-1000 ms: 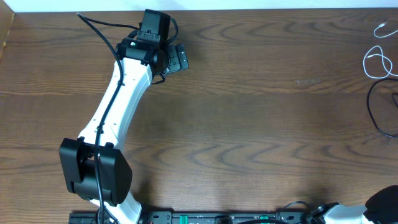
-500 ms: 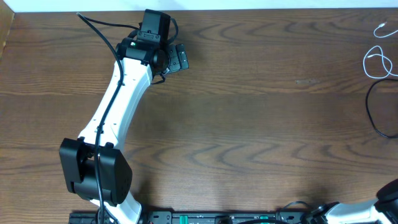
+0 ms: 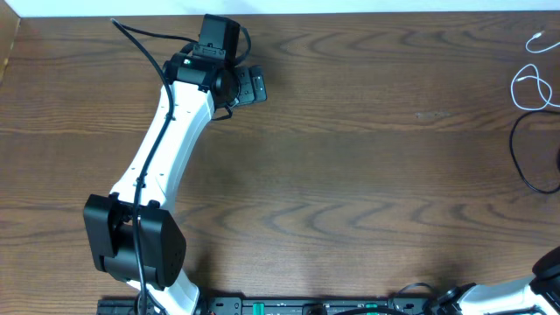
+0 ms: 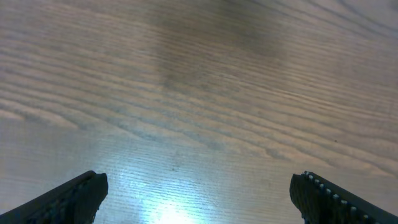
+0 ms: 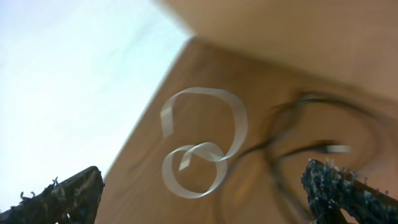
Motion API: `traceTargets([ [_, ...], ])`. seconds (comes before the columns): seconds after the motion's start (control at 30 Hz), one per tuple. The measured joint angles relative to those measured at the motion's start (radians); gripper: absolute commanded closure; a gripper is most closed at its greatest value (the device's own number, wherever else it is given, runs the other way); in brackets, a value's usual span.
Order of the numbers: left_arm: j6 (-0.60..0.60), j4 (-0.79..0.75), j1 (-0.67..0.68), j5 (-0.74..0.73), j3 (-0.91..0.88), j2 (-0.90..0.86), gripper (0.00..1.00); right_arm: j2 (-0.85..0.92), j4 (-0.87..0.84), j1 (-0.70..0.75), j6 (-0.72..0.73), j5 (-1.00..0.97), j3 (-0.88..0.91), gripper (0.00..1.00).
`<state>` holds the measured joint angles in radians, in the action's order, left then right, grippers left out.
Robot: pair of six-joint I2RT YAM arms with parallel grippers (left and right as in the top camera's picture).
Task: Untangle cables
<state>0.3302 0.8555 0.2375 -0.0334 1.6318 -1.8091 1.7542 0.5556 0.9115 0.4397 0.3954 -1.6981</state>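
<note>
The white cable (image 3: 530, 84) lies in loops at the table's far right edge, and the black cable (image 3: 525, 162) curves just below it. In the right wrist view the white cable (image 5: 205, 152) curls in two loops, with the blurred black cable (image 5: 292, 134) to its right. My right gripper (image 5: 202, 196) is open above and short of both, with nothing between its fingers. Overhead, only part of the right arm (image 3: 551, 267) shows, in the bottom right corner. My left gripper (image 3: 252, 85) is open at the back left over bare wood, far from the cables, and my left gripper (image 4: 199, 199) is empty.
The white left arm (image 3: 166, 140) stretches from its base (image 3: 131, 241) at the front left toward the back. The table's back edge (image 3: 350, 12) meets a white surface. A mounting rail (image 3: 306, 306) runs along the front edge.
The right gripper has gone from shut to open. The right arm's dark part has slid further out at the bottom right corner. The black cable's curve has shifted a little. The left arm is still.
</note>
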Motion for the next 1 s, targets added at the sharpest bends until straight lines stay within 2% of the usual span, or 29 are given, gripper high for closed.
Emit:
traceTargets([
  [0.2,-0.061,-0.011,0.008,-0.022,0.002,0.046,0.01,-0.057,0.019,-0.161,-0.089,0.141,0.0,0.01],
  [0.47,-0.077,-0.027,0.01,-0.027,0.028,0.267,0.01,-0.224,0.134,-0.492,-0.295,0.233,0.0,0.01],
  [0.73,-0.077,-0.026,0.01,-0.031,0.04,0.287,0.01,-0.303,0.307,-0.814,-0.52,0.212,-0.001,0.0],
  [1.0,-0.077,-0.026,0.01,-0.032,0.04,0.279,0.01,-0.359,0.557,-0.996,-0.556,0.138,-0.001,0.01],
])
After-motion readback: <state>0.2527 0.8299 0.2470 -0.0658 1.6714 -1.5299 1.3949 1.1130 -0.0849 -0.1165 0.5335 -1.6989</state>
